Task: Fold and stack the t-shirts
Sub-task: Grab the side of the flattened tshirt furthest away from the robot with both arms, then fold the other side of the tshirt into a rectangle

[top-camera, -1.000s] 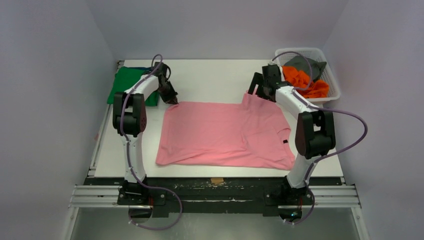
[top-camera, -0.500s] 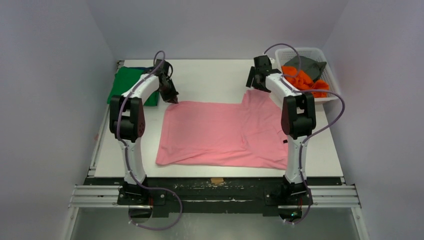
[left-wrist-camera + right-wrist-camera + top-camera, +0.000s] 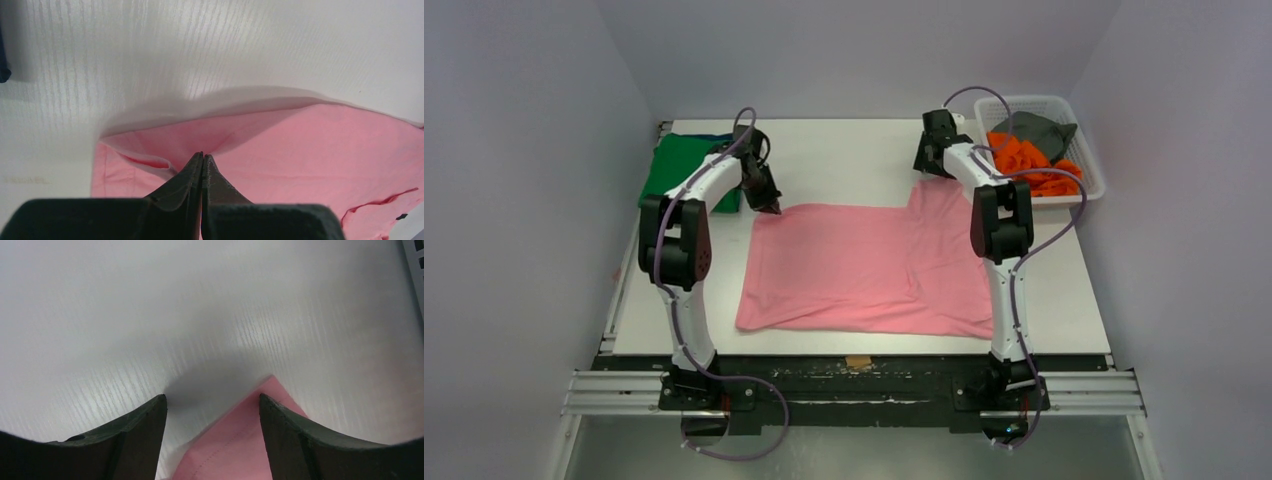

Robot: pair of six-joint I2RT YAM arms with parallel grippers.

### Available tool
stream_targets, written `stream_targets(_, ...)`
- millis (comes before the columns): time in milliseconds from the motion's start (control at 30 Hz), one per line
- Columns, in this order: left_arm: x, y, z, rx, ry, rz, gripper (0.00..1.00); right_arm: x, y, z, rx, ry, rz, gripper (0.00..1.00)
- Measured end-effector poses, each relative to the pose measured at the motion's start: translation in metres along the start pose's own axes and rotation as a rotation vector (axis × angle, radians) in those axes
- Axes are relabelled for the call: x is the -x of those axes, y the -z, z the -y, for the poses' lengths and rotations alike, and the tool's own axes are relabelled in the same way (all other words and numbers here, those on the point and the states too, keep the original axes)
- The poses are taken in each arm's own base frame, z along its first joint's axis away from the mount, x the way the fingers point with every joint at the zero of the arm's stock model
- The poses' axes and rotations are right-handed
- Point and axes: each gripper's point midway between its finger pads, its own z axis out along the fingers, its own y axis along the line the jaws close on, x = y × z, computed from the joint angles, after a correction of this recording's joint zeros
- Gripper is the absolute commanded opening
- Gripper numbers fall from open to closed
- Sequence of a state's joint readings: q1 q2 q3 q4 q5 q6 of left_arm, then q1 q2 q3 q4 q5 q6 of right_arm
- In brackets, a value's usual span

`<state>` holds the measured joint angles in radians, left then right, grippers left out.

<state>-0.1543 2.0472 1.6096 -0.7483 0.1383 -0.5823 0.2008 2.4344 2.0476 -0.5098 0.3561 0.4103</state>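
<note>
while the light pink cloth t-shirt (image 3: 864, 270) lies spread flat across the middle of the white tabletop (image 3: 844, 150), its far left corner is pinched in the closed left jaws, which lift that edge off the surface in a small fold. the right jaws stand open over the shirt's far right corner, a pink tip of cloth lying between the two fingers (image 3: 140, 440), ungripped. a folded green cloth t-shirt (image 3: 679, 165) sits at the far left with a dark blue cloth edge (image 3: 3, 60) just beside it, and a crumpled orange t-shirt (image 3: 1029, 165) and a grey t-shirt (image 3: 1034, 128) fill the white plastic mesh basket (image 3: 1022, 99) at the far right.
</note>
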Motion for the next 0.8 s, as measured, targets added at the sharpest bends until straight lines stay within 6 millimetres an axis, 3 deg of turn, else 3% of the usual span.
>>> stream_targets(100,-0.003,-0.002,0.000,0.002,-0.002,-0.006,0.00,-0.001,-0.001,0.001,-0.005,-0.012,0.003,0.47)
stream_targets(300,-0.006,0.000,-0.002,0.003,-0.002,-0.006,0.00,-0.014,0.010,0.015,-0.043,-0.039,-0.006,0.29)
stream_targets(467,-0.009,0.004,-0.003,0.005,-0.003,-0.002,0.00,-0.025,0.021,0.027,-0.067,-0.046,-0.024,0.00)
stream_targets(667,-0.006,0.013,-0.001,-0.003,-0.006,0.019,0.00,-0.020,0.025,0.026,-0.053,-0.056,0.001,0.00)
stream_targets(800,-0.008,0.018,-0.001,-0.011,-0.008,0.033,0.00,-0.015,0.051,0.032,-0.017,-0.061,0.050,0.00)
